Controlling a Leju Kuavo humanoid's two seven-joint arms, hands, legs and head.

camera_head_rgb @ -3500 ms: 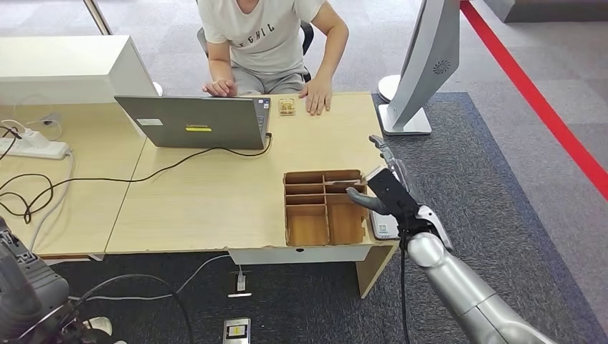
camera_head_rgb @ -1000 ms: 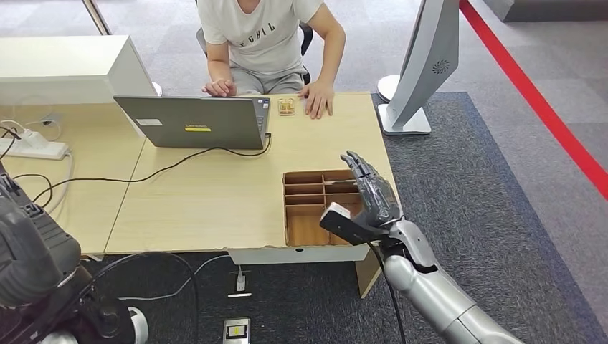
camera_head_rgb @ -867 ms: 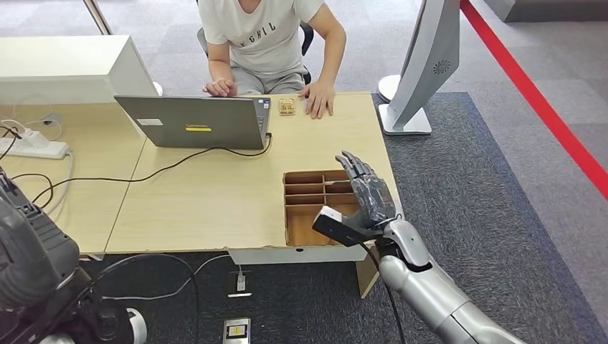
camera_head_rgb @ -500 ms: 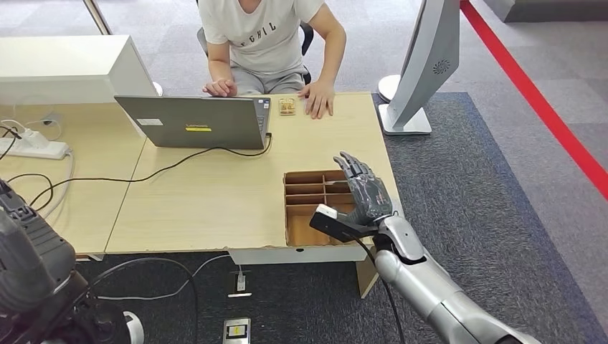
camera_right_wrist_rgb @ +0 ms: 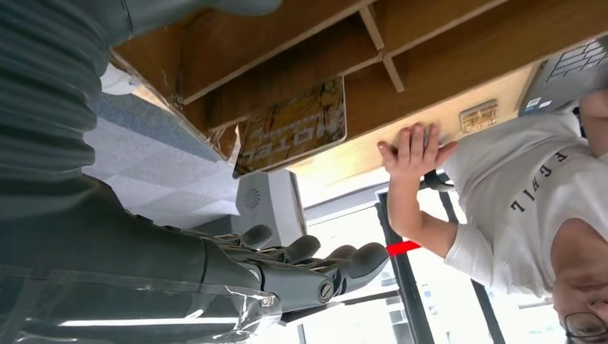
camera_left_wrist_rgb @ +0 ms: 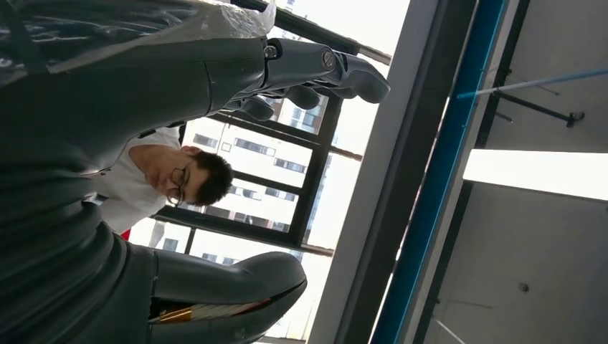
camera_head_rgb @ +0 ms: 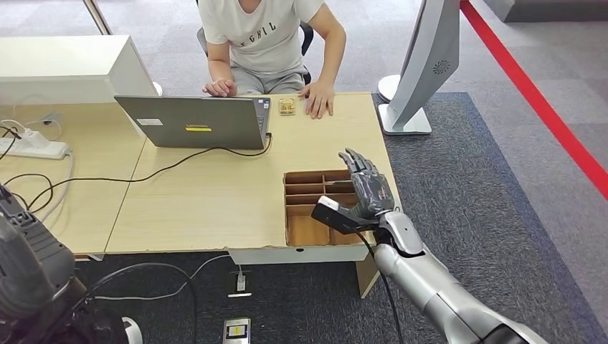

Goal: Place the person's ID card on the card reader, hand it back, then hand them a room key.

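the wooden organiser (camera_head_rgb: 315, 208) at the near right corner of the counter (camera_head_rgb: 215, 193) is taken as the landmark. the right hand (camera_head_rgb: 367, 188) is held over the organiser's right-hand compartments, palm turned inward, fingers stretched out and apart; nothing is gripped in it. in the right wrist view the same right hand (camera_right_wrist_rgb: 287, 269) is seen with extended fingers (camera_right_wrist_rgb: 351, 259) and nothing between them. a room key card (camera_right_wrist_rgb: 290, 127), yellowish with printed lettering, is seen leaning on edge inside one compartment of the organiser (camera_right_wrist_rgb: 301, 64), just beside a divider; which compartment cannot be told.

beyond the organiser, at the far edge of the counter, a small clear box with gold-coloured pieces is set down, just beside the person's hand (camera_head_rgb: 318, 97), which is pressed on the counter. the clear box (camera_right_wrist_rgb: 479, 115) is also seen past the organiser in the right wrist view, near the person's hand (camera_right_wrist_rgb: 412, 149). the person (camera_head_rgb: 262, 36) in a white t-shirt is seated behind the counter.

to the far left of the organiser a laptop (camera_head_rgb: 193, 122) is opened away from the robot, with a black cable (camera_head_rgb: 143, 175) trailing from it across the counter. a white stand (camera_head_rgb: 423, 64) is set on the floor beyond the organiser's right side.

the left hand (camera_left_wrist_rgb: 107, 93) is seen in the left wrist view, raised, with fingers (camera_left_wrist_rgb: 330, 68) loosely extended and nothing held.
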